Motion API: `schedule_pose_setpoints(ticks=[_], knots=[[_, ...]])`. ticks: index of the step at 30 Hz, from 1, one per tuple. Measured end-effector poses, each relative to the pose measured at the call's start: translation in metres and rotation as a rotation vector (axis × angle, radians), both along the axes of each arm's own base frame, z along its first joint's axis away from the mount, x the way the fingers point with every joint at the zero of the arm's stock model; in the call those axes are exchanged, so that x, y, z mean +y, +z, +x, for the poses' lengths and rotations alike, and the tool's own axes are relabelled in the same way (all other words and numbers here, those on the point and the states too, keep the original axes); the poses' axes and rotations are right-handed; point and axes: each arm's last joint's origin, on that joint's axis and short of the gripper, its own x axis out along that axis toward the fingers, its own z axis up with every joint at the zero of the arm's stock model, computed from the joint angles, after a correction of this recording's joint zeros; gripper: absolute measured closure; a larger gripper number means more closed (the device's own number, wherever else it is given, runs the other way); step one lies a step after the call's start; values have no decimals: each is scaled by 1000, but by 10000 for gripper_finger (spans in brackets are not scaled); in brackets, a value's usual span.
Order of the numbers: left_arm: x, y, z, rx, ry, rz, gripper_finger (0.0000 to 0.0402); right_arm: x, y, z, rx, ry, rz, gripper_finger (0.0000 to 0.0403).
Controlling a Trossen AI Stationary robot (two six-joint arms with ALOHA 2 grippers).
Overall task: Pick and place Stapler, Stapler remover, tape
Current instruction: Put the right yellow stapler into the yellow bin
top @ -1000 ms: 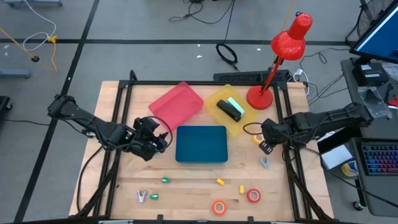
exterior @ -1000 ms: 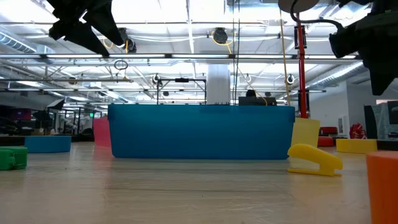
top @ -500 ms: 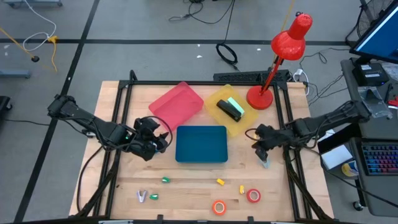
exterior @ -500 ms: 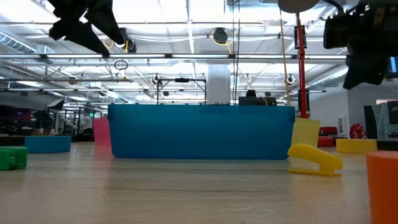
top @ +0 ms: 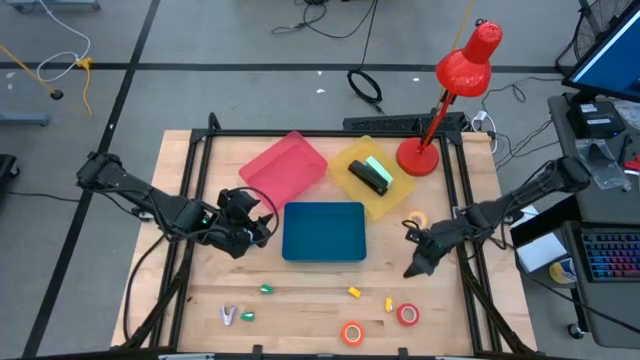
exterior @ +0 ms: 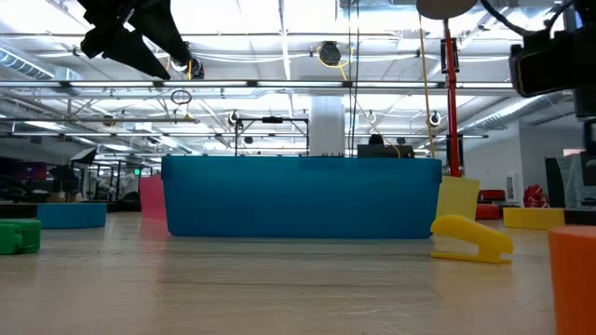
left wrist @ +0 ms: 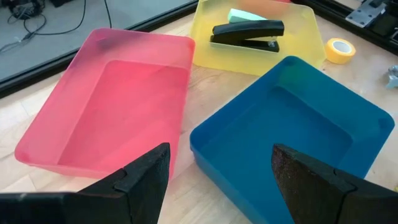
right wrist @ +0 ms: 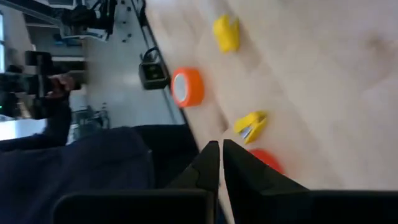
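Table (top: 320, 275), three bins, items loose.

Placed:
- Stapler (top: 369, 178), black, in the yellow bin (top: 395, 197), beside a pale green block (top: 380, 167). Judged done.

Empty bins:
- Pink bin (top: 285, 165): nothing in it.
- Blue bin (top: 323, 231): nothing in it.

Still on the table:
- Yellow tape (top: 416, 219), just right of the yellow bin, outside it.
- Orange tape (top: 352, 333) and red tape (top: 407, 315), near the front edge, close together.
- Metal remover (top: 229, 316), front left, beside a green bit (top: 247, 316).
- Yellow remover (top: 389, 303), near the red tape.
- Small yellow bit (top: 354, 292) and another green bit (top: 266, 289), front of the blue bin.

Grippers:
- Right gripper (top: 414, 268): low over the table, right of the blue bin, between the yellow tape and the red tape. Jaws almost together, nothing seen between them in the wrist view.
- Left gripper (top: 262, 228): waits left of the blue bin, jaws apart, empty.

Progress, as judged: early. One item binned; tapes and removers all remain. Right arm looks set to work the front-right cluster.
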Motion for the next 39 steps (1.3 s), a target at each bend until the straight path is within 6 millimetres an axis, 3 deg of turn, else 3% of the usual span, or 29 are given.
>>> schedule_pose_setpoints(ticks=[11, 21, 31, 39], knots=[[0, 0, 0, -1, 1, 0, 128, 30, 12, 14, 91, 47, 70, 401], [0, 0, 0, -1, -2, -5, 128, 54, 23, 44, 379, -26, 253, 402], [-4, 0, 2, 16, -64, -84, 128, 60, 1, 55, 503, -120, 188, 399], [-10, 0, -1, 5, -78, -31, 128, 60, 2, 56, 487, -114, 185, 400]])
